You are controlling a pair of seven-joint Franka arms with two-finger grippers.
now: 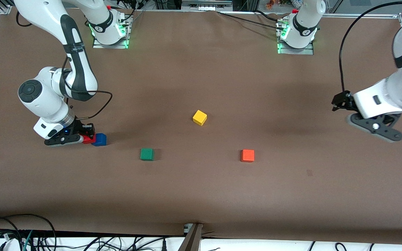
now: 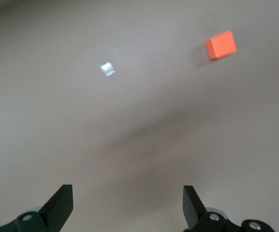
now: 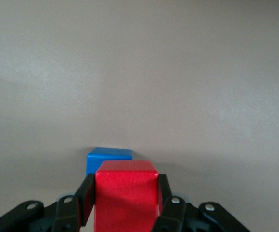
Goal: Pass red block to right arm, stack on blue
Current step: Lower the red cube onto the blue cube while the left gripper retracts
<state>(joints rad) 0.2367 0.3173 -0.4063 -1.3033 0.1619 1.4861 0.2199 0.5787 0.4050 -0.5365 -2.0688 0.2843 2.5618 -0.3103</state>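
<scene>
Brown counter: my right pincer (image 1: 86, 138) grips the red block (image 1: 90, 138) beside the blue cube (image 1: 99, 139); next, lift and centre it. My left pincer (image 1: 375, 127) waits wide.

Spread fingers (image 2: 59, 205), orange cube (image 2: 221, 45)

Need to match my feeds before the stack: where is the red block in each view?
Front view: red block in the right claw, beside the blue block.
Left wrist view: not in it.
Right wrist view: red block between the fingers.
Shared landmark: blue block.
</scene>
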